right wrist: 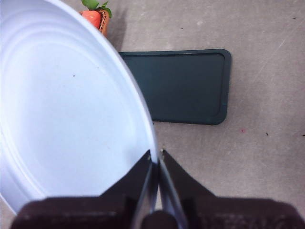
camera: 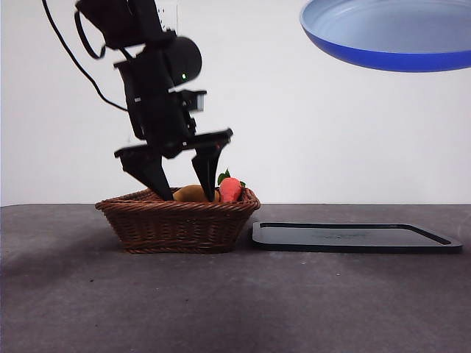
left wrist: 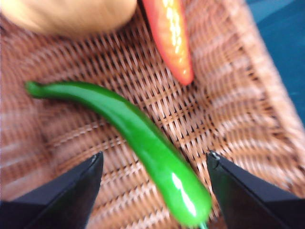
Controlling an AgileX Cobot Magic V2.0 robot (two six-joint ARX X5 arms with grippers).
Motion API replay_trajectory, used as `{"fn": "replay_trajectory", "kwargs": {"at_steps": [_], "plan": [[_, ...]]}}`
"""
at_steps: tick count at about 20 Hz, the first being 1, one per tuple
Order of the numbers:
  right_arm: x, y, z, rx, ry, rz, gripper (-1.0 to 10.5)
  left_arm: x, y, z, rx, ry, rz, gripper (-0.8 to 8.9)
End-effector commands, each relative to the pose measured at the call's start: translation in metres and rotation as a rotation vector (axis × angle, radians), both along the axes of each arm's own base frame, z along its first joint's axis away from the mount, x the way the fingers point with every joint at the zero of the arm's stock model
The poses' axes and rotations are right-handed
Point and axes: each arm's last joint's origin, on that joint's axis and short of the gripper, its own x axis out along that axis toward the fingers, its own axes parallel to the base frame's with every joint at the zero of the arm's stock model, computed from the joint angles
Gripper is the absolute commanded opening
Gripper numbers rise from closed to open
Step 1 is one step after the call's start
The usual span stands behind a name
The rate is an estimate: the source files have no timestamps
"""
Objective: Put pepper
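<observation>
The glossy green pepper (left wrist: 143, 138) lies on the floor of the wicker basket (camera: 176, 220) and is hidden by the basket wall in the front view. My left gripper (camera: 184, 193) is open, its tips lowered into the basket, one on each side of the pepper in the left wrist view (left wrist: 155, 164). My right gripper (right wrist: 156, 157) is shut on the rim of the blue plate (right wrist: 62, 109) and holds it high in the air at the upper right of the front view (camera: 390, 37).
A red-orange piece with green leaves (camera: 230, 189) and a yellow-orange fruit (camera: 191, 193) also lie in the basket. A dark flat tray (camera: 353, 237) lies on the table right of the basket, below the raised plate.
</observation>
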Motion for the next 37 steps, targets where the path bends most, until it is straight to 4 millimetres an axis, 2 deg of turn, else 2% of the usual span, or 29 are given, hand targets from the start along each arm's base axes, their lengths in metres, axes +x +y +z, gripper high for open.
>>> {"fn": "replay_trajectory", "kwargs": {"at_steps": [1,9,13,18,22,26,30,34,37], "plan": [[0.0,0.0,0.007,0.011,-0.029,-0.002,0.1,0.006,-0.009,-0.009,-0.006,-0.005,0.002,3.75],[0.0,0.0,0.007,0.008,-0.032,0.004,0.1,0.009,-0.014,-0.036,0.035,0.045,0.019,3.75],[0.0,0.0,0.007,0.003,-0.034,0.009,0.1,0.008,-0.017,-0.035,0.028,0.038,0.02,3.71],[0.002,0.0,0.007,-0.001,-0.031,0.01,0.1,0.004,-0.018,-0.036,0.034,0.069,0.016,1.47],[0.006,0.0,0.004,0.0,-0.012,0.01,0.1,0.001,-0.015,-0.03,0.044,0.084,0.019,1.24],[0.014,0.0,0.0,0.002,0.018,0.01,0.1,-0.004,-0.009,-0.001,0.018,0.031,0.027,1.23],[0.029,0.0,-0.009,0.005,0.083,0.009,0.1,-0.018,0.0,0.048,-0.034,-0.064,0.029,1.23],[0.06,-0.001,-0.029,0.026,0.203,-0.002,0.1,-0.047,0.007,0.105,-0.143,-0.164,-0.022,1.24],[0.09,0.0,-0.053,0.071,0.306,0.008,0.1,-0.076,0.0,0.14,-0.286,-0.203,-0.147,1.24]]}}
